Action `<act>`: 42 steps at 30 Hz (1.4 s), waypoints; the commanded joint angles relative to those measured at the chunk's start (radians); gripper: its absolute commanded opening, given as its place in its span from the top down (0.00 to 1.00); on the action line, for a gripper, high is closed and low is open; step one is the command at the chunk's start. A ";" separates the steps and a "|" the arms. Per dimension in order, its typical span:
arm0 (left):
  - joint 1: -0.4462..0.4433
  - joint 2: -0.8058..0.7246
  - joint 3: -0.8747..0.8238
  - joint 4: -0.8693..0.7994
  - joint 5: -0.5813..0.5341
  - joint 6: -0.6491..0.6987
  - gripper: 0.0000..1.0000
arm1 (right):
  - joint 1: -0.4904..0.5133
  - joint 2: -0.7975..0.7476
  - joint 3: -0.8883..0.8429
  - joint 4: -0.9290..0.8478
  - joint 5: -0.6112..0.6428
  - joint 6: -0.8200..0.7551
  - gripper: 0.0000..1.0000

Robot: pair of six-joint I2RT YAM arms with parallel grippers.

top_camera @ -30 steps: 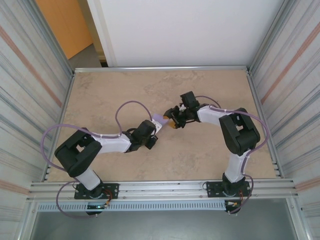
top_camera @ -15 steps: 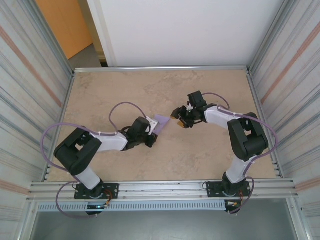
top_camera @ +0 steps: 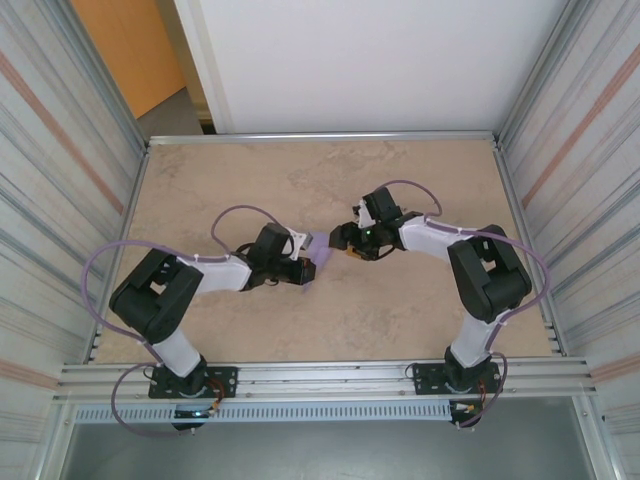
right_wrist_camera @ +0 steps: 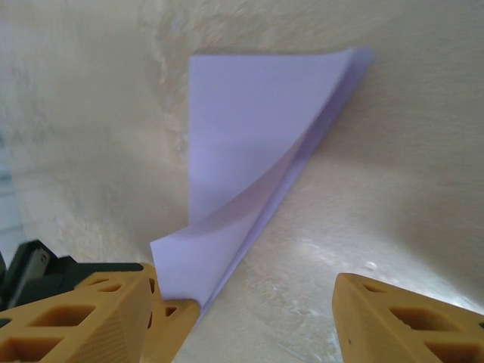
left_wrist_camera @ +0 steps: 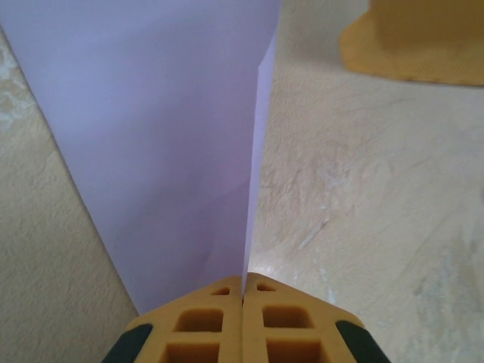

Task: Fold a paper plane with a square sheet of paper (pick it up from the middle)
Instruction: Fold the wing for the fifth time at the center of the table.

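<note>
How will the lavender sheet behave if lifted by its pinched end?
Probably floppy: the lavender sheet is thin, its upper layer curling loose. Likely very light, so it may flutter. Pinched at one end by the left tool, it may sag.

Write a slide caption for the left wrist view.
Left gripper shut on the folded lavender paper, table beneath.

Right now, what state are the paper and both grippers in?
sheet of paper: folded over, upper layer bowing up, one end pinched.
left gripper: shut on the sheet of paper.
right gripper: open, facing the sheet, gripping nothing.
</note>
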 commanded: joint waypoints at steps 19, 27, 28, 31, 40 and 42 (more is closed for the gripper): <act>0.099 0.066 0.009 0.084 0.270 -0.254 0.98 | 0.021 0.152 0.121 -0.068 -0.040 -0.194 0.34; 0.108 0.099 -0.006 0.137 0.288 -0.305 0.98 | 0.048 0.189 0.152 -0.137 0.082 -0.217 0.36; 0.108 0.102 -0.009 0.148 0.292 -0.310 0.98 | 0.053 0.198 0.159 -0.148 0.099 -0.217 0.36; 0.109 0.106 -0.018 0.164 0.292 -0.321 0.98 | 0.068 0.218 0.176 -0.172 0.144 -0.219 0.37; 0.111 0.122 -0.030 0.163 0.277 -0.324 0.93 | 0.107 0.291 0.245 -0.267 0.261 -0.215 0.39; 0.111 0.120 -0.032 0.158 0.272 -0.321 0.90 | 0.113 0.311 0.259 -0.282 0.271 -0.214 0.39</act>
